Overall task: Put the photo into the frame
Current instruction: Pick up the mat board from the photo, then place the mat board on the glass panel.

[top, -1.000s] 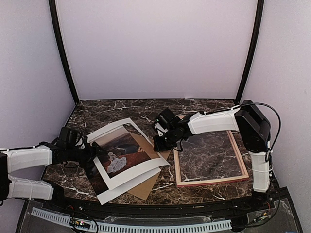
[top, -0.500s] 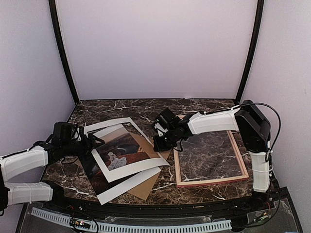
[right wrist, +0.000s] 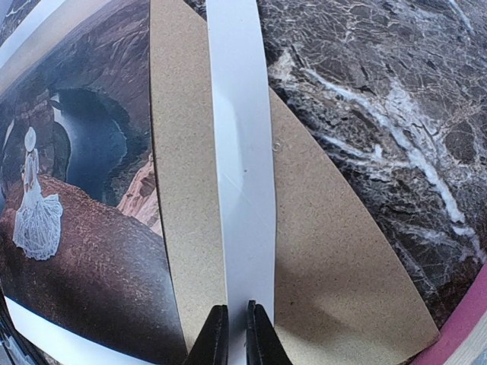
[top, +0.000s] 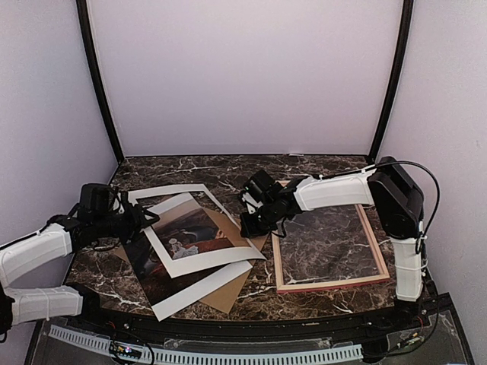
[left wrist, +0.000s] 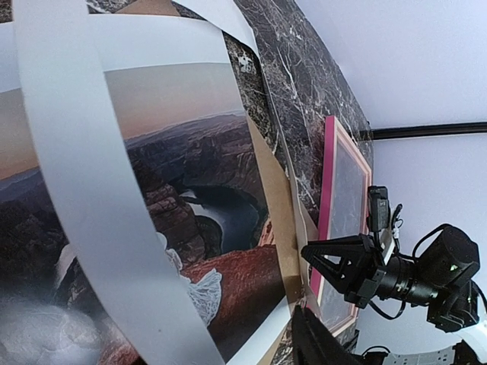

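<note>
Top external view, from the left: the left gripper [top: 141, 219] sits at the left edge of the white mat [top: 211, 260], its fingers partly open and not gripping. Just right of it lies the photo [top: 190, 226], picture side up beneath the mat and showing through its window. It is skewed to the table [top: 319, 171] edges, and its long edge runs from far-left toward near-right. A brown cardboard board [top: 228, 295] lies under both. At the mat's right edge the right gripper [right wrist: 237, 334] is nearly closed, pinching a white mat strip between its fingertips. The frame [top: 331, 285] lies flat at the right, apart from the photo.
</note>
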Controlling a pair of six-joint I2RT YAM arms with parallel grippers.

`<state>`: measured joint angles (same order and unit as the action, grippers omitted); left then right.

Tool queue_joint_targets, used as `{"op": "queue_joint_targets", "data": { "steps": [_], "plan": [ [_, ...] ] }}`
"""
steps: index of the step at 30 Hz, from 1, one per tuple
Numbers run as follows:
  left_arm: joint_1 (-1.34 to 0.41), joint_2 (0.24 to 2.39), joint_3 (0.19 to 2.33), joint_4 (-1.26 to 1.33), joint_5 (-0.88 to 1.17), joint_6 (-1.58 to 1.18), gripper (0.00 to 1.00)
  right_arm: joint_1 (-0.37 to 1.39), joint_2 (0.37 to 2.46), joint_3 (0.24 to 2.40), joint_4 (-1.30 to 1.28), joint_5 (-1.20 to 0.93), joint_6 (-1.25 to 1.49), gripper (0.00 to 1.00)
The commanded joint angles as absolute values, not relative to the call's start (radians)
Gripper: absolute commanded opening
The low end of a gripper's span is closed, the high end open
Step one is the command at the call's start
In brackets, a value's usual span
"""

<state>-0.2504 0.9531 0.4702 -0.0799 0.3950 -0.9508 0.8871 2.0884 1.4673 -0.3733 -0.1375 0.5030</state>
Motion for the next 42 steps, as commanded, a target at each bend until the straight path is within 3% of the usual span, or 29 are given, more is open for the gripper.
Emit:
{"op": "queue_joint_targets", "data": {
  "steps": [1, 10, 16, 26, 32, 42],
  "plan": [
    [-0.244, 0.929, 0.511, -0.135, 0.374, -0.938, 0.42, 0.883, 2.105, 1.453, -0.366, -0.132, 0.505, 0.11],
    [-0.244, 0.936, 0.523, -0.137, 0.383, -0.930, 0.20, 0.884, 2.104, 1.448, -0.365, -0.130, 0.507, 0.13],
    [-0.244, 0.962, 0.566, -0.144, 0.396, -0.881, 0.01, 0.884, 2.073, 1.452, -0.362, -0.125, 0.504, 0.27],
    [-0.244, 1.018, 0.793, -0.242, 0.432, -0.727, 0.00, 0.868, 1.940, 1.465, -0.357, -0.082, 0.470, 0.59],
    [-0.256, 1.067, 0.973, -0.278, 0.498, -0.669, 0.00, 0.766, 1.783, 1.380, -0.416, 0.047, 0.436, 0.75],
    [-0.390, 1.256, 1.313, -0.296, 0.516, -0.625, 0.00, 0.406, 1.520, 1.086, -0.470, 0.131, 0.388, 0.80]
  ]
}}
